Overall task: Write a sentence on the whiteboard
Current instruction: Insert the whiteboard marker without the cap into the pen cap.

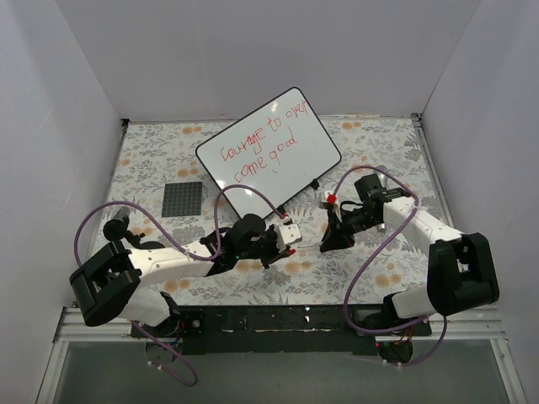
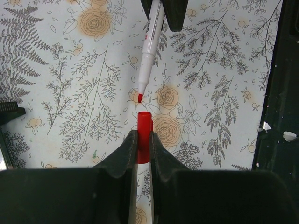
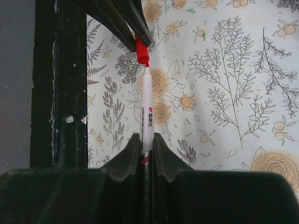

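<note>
Left tool's (image 2: 142,140) cap (image 2: 144,122) faces right tool's (image 3: 147,140) marker (image 3: 147,100), whiteboard (image 1: 299,160) beyond.

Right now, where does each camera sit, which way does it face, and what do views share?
Top external: above and behind, looking down at the table; left arm, right arm, whiteboard, sentence.
Left wrist: on that wrist, looking along the left gripper, shut on the cap, toward the marker.
Right wrist: looking along the right gripper, shut on the marker, toward the cap.
Shared: both wrist views show marker tip facing cap.
</note>
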`<move>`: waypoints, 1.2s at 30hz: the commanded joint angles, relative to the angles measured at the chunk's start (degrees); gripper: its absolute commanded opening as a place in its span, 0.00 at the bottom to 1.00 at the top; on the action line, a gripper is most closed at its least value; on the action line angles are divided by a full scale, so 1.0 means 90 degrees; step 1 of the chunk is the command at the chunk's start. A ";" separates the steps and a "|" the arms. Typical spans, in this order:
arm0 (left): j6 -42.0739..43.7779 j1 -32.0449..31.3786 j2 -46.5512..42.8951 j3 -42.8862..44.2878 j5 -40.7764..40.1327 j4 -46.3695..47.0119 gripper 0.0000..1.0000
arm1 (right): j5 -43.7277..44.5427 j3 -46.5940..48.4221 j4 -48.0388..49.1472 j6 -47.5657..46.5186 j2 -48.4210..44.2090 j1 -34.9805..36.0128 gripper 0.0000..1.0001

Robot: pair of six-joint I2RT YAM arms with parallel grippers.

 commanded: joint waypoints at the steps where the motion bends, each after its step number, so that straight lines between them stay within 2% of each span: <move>1: -0.0028 -0.0003 0.0000 0.0142 0.0064 0.0182 0.00 | -0.0132 0.0225 0.0069 0.0038 0.0061 0.0082 0.01; 36: -0.0009 -0.0013 0.0079 0.0288 0.0230 0.0134 0.00 | 0.0034 0.0235 0.0137 0.0087 0.0256 0.0326 0.01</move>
